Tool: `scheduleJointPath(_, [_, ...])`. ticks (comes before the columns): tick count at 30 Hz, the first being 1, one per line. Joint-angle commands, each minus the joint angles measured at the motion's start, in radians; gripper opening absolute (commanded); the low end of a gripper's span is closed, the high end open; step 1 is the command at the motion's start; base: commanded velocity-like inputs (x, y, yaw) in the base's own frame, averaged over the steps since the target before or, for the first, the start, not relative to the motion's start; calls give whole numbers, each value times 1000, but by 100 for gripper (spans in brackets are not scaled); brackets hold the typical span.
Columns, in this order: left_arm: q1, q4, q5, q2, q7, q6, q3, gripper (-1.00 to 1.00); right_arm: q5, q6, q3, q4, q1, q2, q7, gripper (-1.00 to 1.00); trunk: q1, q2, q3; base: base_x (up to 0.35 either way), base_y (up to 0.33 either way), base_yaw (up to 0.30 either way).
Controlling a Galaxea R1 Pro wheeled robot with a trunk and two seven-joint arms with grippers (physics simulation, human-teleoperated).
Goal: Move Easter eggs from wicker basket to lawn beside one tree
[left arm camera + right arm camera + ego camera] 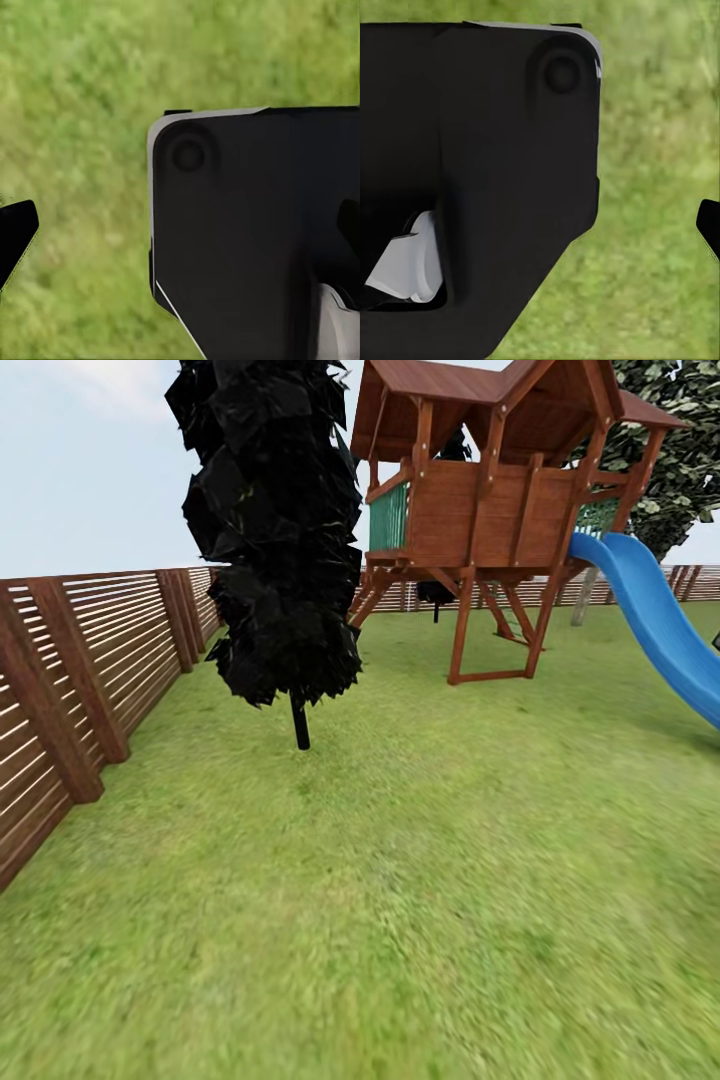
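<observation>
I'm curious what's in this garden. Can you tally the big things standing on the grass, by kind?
All-black trees: 2
Green-leaved trees: 1, behind the playhouse
Wooden playhouses: 1
Blue slides: 1
Slatted wooden fences: 1
Total: 6

Black housing [255, 232], grey-edged, round boss

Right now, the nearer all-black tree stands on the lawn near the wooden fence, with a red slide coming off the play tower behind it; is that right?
Not quite: the slide is blue, not red, as the head view shows. The rest holds: the nearer all-black tree stands on the lawn near the wooden fence, with the play tower behind it.
</observation>
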Motion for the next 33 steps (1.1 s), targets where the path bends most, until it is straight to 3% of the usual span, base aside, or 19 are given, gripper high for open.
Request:
scheduleJointPath(1, [0, 0, -1, 0, 1, -3, -1, 100, 0, -2, -1, -1, 0, 1, -1, 100, 1, -2, -2, 338, 0, 0])
scheduleJointPath(12, [0, -1, -1, -2, 1, -3, -1, 100, 0, -2, -1, 0, 0, 28, -1, 100, 1, -2, -2, 338, 0, 0])
scheduleJointPath(25, [0, -1, -2, -3, 2, -3, -1, 100, -2, -2, -2, 0, 0, 33, -1, 100, 1, -2, -2, 338, 0, -2])
scheduleJointPath(33, [0, -1, -3, -3, 2, -3, -1, 100, -2, -2, -2, 1, 0, 37, -1, 100, 1, -2, -2, 338, 0, -159])
